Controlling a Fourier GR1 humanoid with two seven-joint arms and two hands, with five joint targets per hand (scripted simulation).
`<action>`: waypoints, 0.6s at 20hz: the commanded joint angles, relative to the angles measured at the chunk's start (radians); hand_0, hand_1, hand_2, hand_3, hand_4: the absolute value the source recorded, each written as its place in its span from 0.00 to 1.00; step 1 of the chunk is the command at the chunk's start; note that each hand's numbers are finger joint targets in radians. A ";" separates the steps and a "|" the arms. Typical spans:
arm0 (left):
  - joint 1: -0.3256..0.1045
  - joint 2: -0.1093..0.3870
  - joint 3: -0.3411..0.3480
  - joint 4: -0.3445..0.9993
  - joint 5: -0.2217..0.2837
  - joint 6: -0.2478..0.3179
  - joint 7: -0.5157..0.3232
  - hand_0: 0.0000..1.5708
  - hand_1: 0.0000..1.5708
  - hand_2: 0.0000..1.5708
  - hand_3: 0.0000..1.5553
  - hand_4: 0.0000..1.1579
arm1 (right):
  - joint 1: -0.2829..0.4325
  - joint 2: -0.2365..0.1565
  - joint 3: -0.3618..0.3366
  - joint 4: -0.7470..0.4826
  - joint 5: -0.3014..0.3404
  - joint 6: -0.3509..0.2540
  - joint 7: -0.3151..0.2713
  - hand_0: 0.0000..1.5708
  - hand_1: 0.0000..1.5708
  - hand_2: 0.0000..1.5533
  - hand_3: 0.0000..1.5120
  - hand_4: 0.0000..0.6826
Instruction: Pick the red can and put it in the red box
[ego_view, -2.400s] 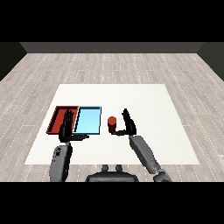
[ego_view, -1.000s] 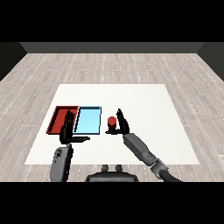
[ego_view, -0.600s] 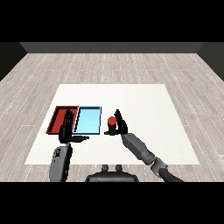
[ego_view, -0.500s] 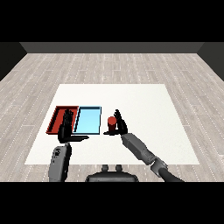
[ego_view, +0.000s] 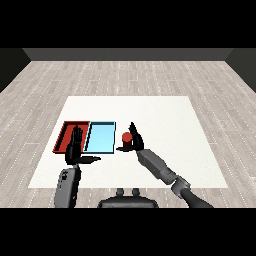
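At the left we see the left hand (ego_view: 74, 149) with straight, released fingers over the near edge of the red tray (ego_view: 64, 136), and the light blue tray (ego_view: 101, 137) lies just beside. Further right the red can (ego_view: 127, 138) stands on the white table (ego_view: 165, 120), with the right hand (ego_view: 135, 141) around it, but we cannot tell if the fingers grasp it; no writing can be read on the can

The red can (ego_view: 127, 137) stands on the white table (ego_view: 165, 115) just right of the light blue tray (ego_view: 100, 138), and the right robot hand (ego_view: 135, 141) is right next to it, so that side is blocked. The way from the can to the red tray (ego_view: 65, 136) goes over the light blue tray, which lies between them. The left robot hand (ego_view: 75, 149) sits over the near edge of the red tray with straight fingers, taking up room there, while the far and right parts of the table are bare.
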 joint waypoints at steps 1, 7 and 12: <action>-0.029 0.006 0.020 0.078 0.000 -0.013 -0.069 0.00 0.00 0.00 0.00 0.00 | 0.002 0.000 0.010 0.028 0.016 -0.044 0.037 0.00 0.00 0.00 0.00 0.00; -0.071 -0.007 0.011 0.088 -0.023 0.026 -0.025 0.00 0.00 0.00 0.00 0.00 | -0.046 0.000 0.059 0.018 -0.054 -0.235 0.106 1.00 1.00 0.98 0.98 0.87; -0.020 -0.013 -0.002 0.043 -0.027 0.024 -0.036 0.00 0.00 0.00 0.00 0.00 | -0.099 0.000 0.085 0.123 -0.082 -0.226 0.141 1.00 1.00 0.96 0.95 0.83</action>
